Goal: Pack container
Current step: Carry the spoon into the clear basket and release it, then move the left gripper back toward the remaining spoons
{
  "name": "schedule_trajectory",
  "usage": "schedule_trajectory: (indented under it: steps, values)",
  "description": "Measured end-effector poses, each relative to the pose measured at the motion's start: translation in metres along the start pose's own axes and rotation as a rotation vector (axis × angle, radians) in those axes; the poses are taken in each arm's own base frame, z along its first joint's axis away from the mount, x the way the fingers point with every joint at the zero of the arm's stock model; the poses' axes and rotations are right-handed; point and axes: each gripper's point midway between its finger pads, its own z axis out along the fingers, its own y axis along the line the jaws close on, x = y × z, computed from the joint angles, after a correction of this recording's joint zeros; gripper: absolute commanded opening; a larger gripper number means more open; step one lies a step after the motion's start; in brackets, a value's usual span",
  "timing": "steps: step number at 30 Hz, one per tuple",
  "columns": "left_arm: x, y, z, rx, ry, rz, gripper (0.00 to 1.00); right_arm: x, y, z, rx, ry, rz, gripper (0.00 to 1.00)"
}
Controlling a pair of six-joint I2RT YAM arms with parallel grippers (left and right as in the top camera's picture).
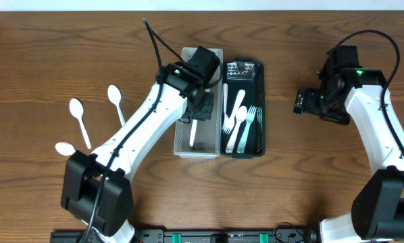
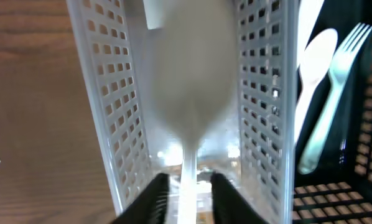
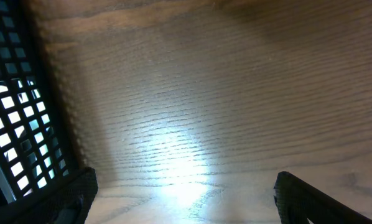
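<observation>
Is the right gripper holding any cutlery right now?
No, the right gripper stands open over the wooden table, with nothing held in it.

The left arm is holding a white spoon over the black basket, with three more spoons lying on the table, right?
Not quite. The left pincer holds the spoon over the white basket, not the black one; the left wrist view shows it. Three spoons do lie on the table.

Wood table (image 3: 248, 74) with some glare is seen, black mesh basket (image 3: 12, 118) is cropped at left, right gripper (image 3: 185, 198) is spread wide.
</observation>
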Motion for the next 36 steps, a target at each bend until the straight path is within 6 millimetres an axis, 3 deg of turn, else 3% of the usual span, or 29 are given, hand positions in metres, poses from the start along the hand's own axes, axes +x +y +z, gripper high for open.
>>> schedule_trajectory:
  steps: [2, 5, 7, 9, 12, 14, 16, 19, 22, 26, 32, 36]
  values:
    - [0.0, 0.001, -0.001, -0.002, -0.004, 0.006, 0.46, 0.0, 0.0, 0.0, 0.0, 0.0, 0.0, 0.95]
    - [0.0, 0.006, -0.005, -0.013, -0.006, 0.009, 0.47, 0.0, 0.0, 0.0, 0.0, 0.0, 0.0, 0.95]
    - [-0.001, 0.016, -0.013, -0.032, -0.018, -0.002, 0.48, 0.0, 0.0, 0.0, 0.0, 0.0, 0.0, 0.95]
    - [-0.004, 0.031, -0.027, -0.053, -0.052, -0.031, 0.55, 0.0, 0.0, 0.0, 0.0, 0.0, 0.0, 0.95]
    - [-0.013, 0.072, -0.063, -0.092, -0.142, -0.135, 0.68, 0.0, 0.0, 0.0, 0.0, 0.0, -0.003, 0.95]
    - [-0.019, 0.109, -0.087, -0.12, -0.211, -0.238, 0.79, 0.0, 0.0, 0.0, 0.0, 0.0, -0.003, 0.95]
    - [-0.022, 0.15, -0.105, -0.158, -0.263, -0.353, 0.82, 0.0, 0.0, 0.0, 0.0, 0.0, -0.003, 0.95]
    - [-0.019, 0.201, -0.109, -0.216, -0.269, -0.488, 0.88, 0.0, 0.0, 0.0, 0.0, -0.001, -0.003, 0.95]
    - [-0.014, 0.236, -0.093, -0.251, -0.22, -0.574, 0.91, 0.0, 0.0, 0.0, -0.001, -0.001, -0.003, 0.95]
    - [-0.013, 0.259, -0.05, -0.244, -0.111, -0.624, 0.92, 0.0, 0.0, 0.0, -0.001, -0.002, -0.003, 0.95]
    - [-0.004, 0.261, 0.026, -0.183, 0.087, -0.621, 0.92, 0.0, 0.0, 0.0, -0.002, -0.002, -0.003, 0.95]
    - [0.007, 0.254, 0.064, -0.135, 0.196, -0.584, 0.92, 0.0, 0.0, 0.0, -0.001, 0.0, -0.003, 0.95]
